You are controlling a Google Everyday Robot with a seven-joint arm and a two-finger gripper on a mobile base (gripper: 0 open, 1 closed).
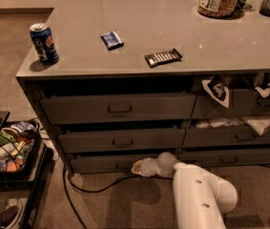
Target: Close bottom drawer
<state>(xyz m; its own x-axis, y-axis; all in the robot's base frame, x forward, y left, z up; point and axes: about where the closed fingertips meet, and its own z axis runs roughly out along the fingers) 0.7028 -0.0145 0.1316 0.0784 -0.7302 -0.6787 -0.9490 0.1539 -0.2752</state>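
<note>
The bottom drawer (101, 163) is the lowest dark-grey drawer in the left column of the counter, with a slim flat front. It stands out only a little from the cabinet. My gripper (135, 167) reaches low from the white arm (199, 194) and sits against the drawer front near its centre, just right of the small pull handle. Above it are the middle drawer (120, 140) and the taller top drawer (118, 109), each slightly ajar.
On the countertop (172, 23) lie a blue can (44, 43), a blue packet (111, 39) and a dark snack bar (163, 57). Right-hand drawers have cloth and paper poking out (218, 89). A black cart of items (5, 151) stands at left. A cable (84, 190) crosses the floor.
</note>
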